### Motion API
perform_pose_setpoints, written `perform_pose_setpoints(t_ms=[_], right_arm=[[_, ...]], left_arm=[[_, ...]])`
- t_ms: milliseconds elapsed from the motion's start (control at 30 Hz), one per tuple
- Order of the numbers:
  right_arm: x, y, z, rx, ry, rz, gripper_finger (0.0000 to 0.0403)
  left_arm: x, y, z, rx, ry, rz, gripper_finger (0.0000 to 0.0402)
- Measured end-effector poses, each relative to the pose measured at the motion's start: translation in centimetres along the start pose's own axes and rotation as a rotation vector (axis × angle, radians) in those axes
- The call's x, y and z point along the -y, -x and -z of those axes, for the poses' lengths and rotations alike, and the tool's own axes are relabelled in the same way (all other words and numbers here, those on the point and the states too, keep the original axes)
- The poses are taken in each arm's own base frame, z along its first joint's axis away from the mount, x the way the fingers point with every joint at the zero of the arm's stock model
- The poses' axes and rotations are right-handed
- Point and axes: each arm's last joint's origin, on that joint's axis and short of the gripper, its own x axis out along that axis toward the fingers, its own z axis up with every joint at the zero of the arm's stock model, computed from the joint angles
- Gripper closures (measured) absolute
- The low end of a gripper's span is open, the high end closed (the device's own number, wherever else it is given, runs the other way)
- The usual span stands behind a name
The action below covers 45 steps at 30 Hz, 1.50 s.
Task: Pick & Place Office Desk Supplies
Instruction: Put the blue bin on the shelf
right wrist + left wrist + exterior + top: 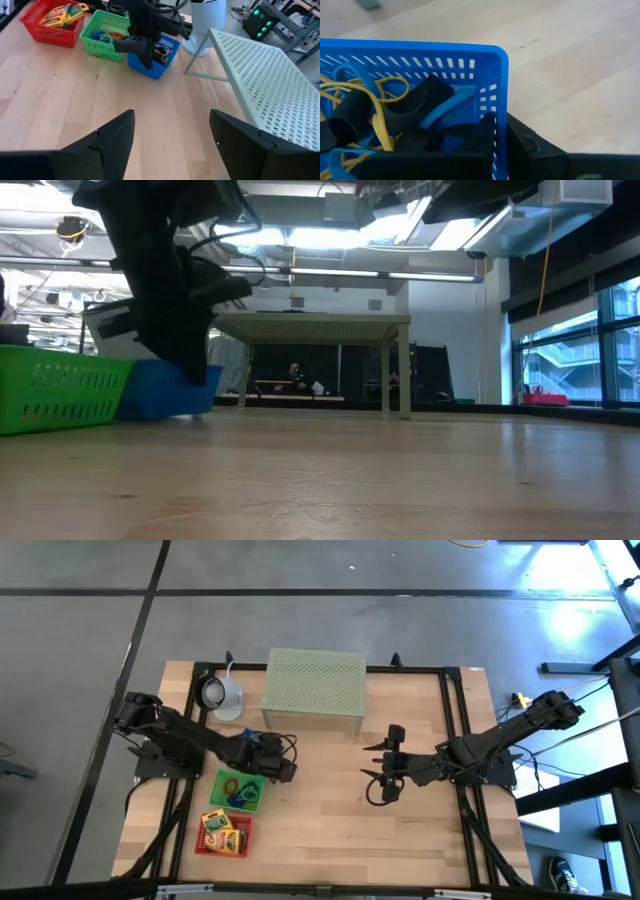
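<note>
A small blue basket [156, 64] stands on the table beside a green basket [105, 31] of coloured loops and a red basket [49, 21] with yellow printed boxes. The blue one holds black clips [415, 102] and yellow and blue loops [380, 117]. My left gripper [272, 768] comes down on the blue basket's corner and is shut on its wall. To the right of the table's middle, my right gripper [378, 778] hangs open above bare wood, holding nothing. My left gripper holds the blue basket's side wall [500, 107] next to a corner. One finger [480, 140] is inside the basket and the other finger [525, 142] is outside it. The fingers slant down from above. The basket's bottom [165, 412] looks to be resting on the table.
A big pale green mesh stand [313, 685] fills the far middle of the table, with a white round lamp-like object [222, 695] to its left. Bare wood [330, 830] lies between the two grippers and toward the near edge.
</note>
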Motion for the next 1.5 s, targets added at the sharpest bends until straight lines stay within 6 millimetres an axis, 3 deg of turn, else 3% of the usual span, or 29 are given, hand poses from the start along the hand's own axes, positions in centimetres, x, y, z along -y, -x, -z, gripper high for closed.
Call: perform_pose_setpoints(t_ms=[167,467,900,1500], right_arm=[[0.0,0.0,0.0,-0.001,0.001,0.000,0.0144],[0.0,0.0,0.0,-0.001,0.001,0.000,0.0144],[0.0,0.0,0.0,-0.001,0.001,0.000,0.0144],[0.0,0.0,0.0,-0.001,0.001,0.001,0.0144]], left_arm=[[1.2,0.4,0.5,0.033,-0.012,0.104,0.0382],[3.7,1.6,1.2,0.110,-0.181,0.343,0.0382],[5.4,3.7,3.9,0.257,-0.719,0.500,0.0387],[6.0,4.8,5.1,0.338,-0.875,0.564,0.0397]])
